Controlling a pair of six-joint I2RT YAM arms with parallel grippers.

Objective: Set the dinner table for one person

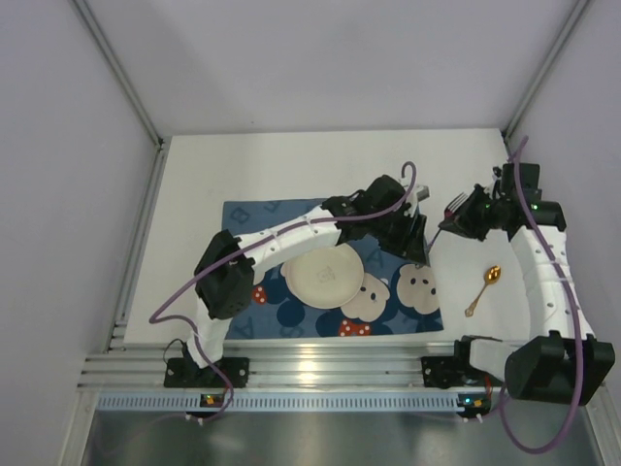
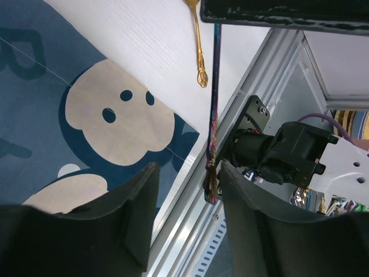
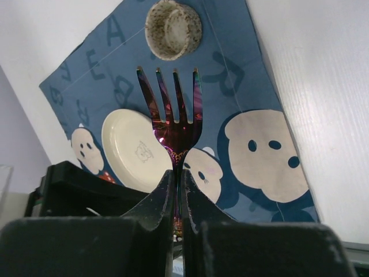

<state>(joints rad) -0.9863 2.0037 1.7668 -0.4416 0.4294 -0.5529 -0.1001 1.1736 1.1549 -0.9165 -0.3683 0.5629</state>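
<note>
1. The right gripper (image 3: 177, 179) is clamped tight on the neck of an iridescent purple fork (image 3: 174, 124), with the tines standing up clear of its closed fingers.

2. The left gripper (image 2: 187, 173) stands partly spread. In the left wrist view the fork's thin handle (image 2: 214, 104) drops into the gap between its fingers (image 2: 138, 213), close to one of them. Whether it touches that finger cannot be told.

3. The dinner table (image 1: 291, 170), a plain white top, lies beneath both grippers. From above, the left gripper (image 1: 415, 238) hangs over the right edge of a blue placemat (image 1: 257, 218). The right gripper (image 1: 458, 216) holds the fork (image 1: 448, 221) just beside it, above the bare strip to the right of the mat.

4. A gold spoon (image 1: 483, 288) lies flat on that bare strip, right of the placemat and apart from it, nearer the arm bases than the fork.

5. A cream plate (image 1: 328, 275) sits on the placemat among the printed mouse faces, left of the left gripper and partly under the left arm.

6. In the right wrist view a small speckled cup (image 3: 173, 22) rests on the placemat (image 3: 230, 75) beyond the fork tines. The plate (image 3: 135, 150) is lower left, and white table (image 3: 323, 69) runs along the mat's right side.
</note>
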